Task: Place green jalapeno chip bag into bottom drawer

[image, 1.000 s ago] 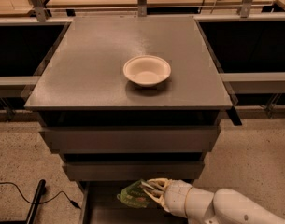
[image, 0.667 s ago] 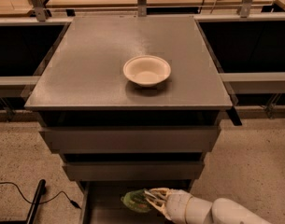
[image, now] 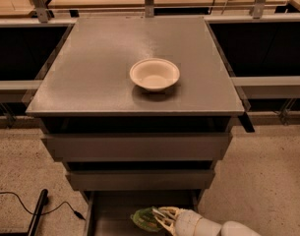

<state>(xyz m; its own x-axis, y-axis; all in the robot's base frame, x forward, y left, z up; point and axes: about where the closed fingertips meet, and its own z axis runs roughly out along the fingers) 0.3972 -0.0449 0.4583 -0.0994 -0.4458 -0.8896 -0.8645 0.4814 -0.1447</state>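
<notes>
our claw (image: 157, 215) is down low at the bottom of the view, inside the open bottom drawer (image: 114, 211). its pale fingers are pinched onto the right edge of the green jalapeno chip bag (image: 143, 220), so we are holding the bag. our arm (image: 204, 226) comes in from the right and reaches sideways. we think that is because the drawers above hang over this one, so there is little room to come in from the top.

the bag sits low over the grey drawer floor, near the middle. we cannot tell if it touches the floor yet. we hold it by one edge so the rest can lie flat when we let go.

the bottom drawer is pulled out so there is a place to drop the bag. above it, the middle drawer (image: 139, 180) and the top drawer (image: 137, 147) are pushed in.

up on the grey surface (image: 93, 68) stands a white bowl (image: 154, 74). it is well apart from the claw and is not part of this job.

we think the job is almost done. what is left is to let go of the bag and pull out without dragging it along.
</notes>
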